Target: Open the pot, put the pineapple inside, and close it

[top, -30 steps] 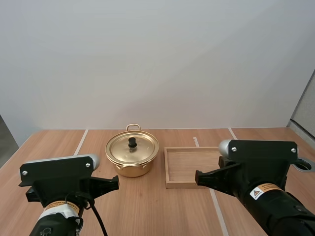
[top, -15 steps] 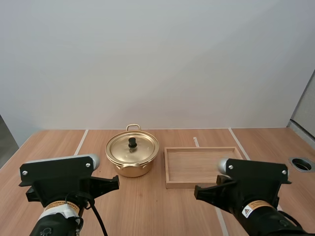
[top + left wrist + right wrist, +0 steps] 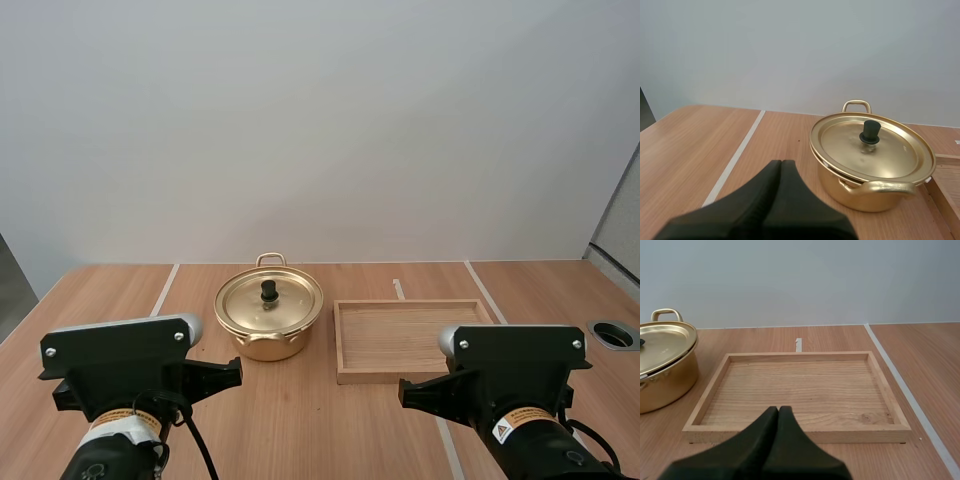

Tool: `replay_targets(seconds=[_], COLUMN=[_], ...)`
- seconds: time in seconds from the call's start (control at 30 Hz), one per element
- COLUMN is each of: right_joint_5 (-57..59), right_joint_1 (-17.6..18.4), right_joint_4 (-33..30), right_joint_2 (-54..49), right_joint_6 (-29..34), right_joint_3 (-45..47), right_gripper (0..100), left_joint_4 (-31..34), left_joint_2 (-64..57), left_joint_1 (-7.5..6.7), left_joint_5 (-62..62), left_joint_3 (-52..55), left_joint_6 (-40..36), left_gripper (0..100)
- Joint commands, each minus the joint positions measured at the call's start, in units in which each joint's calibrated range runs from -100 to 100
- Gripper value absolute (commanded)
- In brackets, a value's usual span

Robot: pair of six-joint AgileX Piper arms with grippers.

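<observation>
Left jaws and right jaws were each pressed together, holding nothing, over the surface (image 3: 300, 430). I saw the pot (image 3: 265, 345), lid (image 3: 288, 306) on, just beside the tray (image 3: 400, 377), ahead of the left jaws.

pot (image 3: 860, 200): gold-coloured metal, glossy and smooth; the wall carries soft reflections.
lid (image 3: 885, 155): same gold metal, polished, with faint ripples in the sheen.
knob (image 3: 870, 132): black, plastic-looking, slight gloss.
wooden tray (image 3: 795, 433): pale, unvarnished-looking wood, matt, with clear grain.
table (image 3: 310, 420): warm wood-grain top, smooth, low sheen.
left gripper (image 3: 781, 167): black, matt, looks like plastic.
right gripper (image 3: 778, 412): same matt black.
</observation>
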Motion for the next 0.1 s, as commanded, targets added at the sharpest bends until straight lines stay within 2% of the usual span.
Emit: replay_targets(seconds=[0.0, 0.07], right_joint_5=[-1.38, -1.38], right_joint_1=[0.14, 0.14], right_joint_4=[-0.55, -0.55], right_joint_2=[-0.38, -0.38], right_joint_6=[-0.39, -0.39], right_joint_3=[0.0, 0.0], right_gripper=[0, 0], left_joint_4=[0.06, 0.06], left_joint_2=[-0.36, -0.36], left_joint_1=[-0.1, -0.1], left_joint_5=[-0.6, -0.6], left_joint_3=[0.0, 0.0], left_joint_6=[-0.6, -0.6], left_gripper=[0, 0])
